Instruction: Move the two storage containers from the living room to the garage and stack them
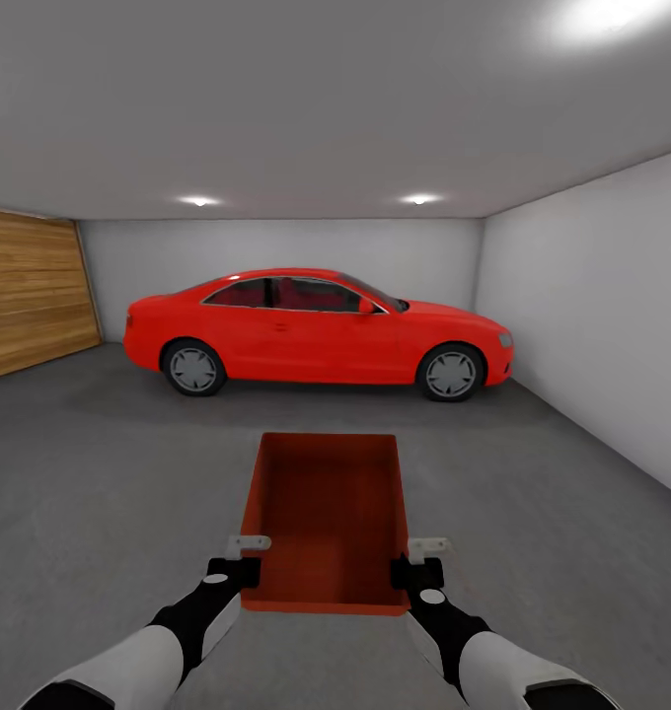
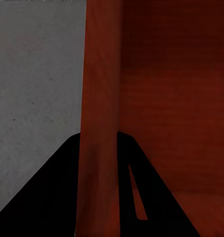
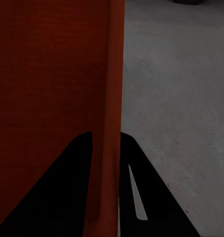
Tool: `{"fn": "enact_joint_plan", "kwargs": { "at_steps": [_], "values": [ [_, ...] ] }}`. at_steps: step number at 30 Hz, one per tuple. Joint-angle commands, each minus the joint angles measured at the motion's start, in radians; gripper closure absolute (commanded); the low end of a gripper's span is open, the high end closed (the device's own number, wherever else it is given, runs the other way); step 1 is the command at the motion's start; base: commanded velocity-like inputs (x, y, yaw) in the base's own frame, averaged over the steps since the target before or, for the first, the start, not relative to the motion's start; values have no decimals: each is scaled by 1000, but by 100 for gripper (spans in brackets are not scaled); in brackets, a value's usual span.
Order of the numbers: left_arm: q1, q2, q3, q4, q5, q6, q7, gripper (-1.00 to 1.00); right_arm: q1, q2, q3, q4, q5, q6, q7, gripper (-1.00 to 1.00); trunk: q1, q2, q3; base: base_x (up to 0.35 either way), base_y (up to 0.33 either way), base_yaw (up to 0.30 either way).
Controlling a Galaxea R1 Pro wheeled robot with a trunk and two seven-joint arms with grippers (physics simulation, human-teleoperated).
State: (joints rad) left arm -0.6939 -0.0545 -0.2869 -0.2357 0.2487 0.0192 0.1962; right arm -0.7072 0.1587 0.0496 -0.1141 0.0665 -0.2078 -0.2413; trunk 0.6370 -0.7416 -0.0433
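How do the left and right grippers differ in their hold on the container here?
The left gripper clamps the storage container's left wall; the right gripper clamps its right wall. Both are shut on a wall near the container's near end, one finger inside and one outside, above the garage floor.

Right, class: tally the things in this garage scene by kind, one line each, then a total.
Storage container: 1
Red car: 1
Robot claws: 2, left claw and right claw, each clamped on a container wall
Ceiling lights: 3
Total: 7
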Motion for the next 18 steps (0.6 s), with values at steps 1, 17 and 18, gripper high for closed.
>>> {"fn": "enact_joint_plan", "kwargs": {
  "at_steps": [1, 17, 18],
  "values": [
    [-2, 8, 81, -4, -9, 3, 54, 100, 0, -26, -7, 2, -1, -2, -12, 100, 1, -1, -2, 317, 0, 0],
    [-2, 8, 81, -4, -9, 2, 54, 100, 0, -26, -7, 2, -1, -2, -13, 100, 1, -1, -2, 317, 0, 0],
    [-2, 8, 81, -4, -9, 2, 54, 100, 0, -26, -7, 2, -1, -2, -13, 100, 1, -1, -2, 317, 0, 0]
  ]
}}
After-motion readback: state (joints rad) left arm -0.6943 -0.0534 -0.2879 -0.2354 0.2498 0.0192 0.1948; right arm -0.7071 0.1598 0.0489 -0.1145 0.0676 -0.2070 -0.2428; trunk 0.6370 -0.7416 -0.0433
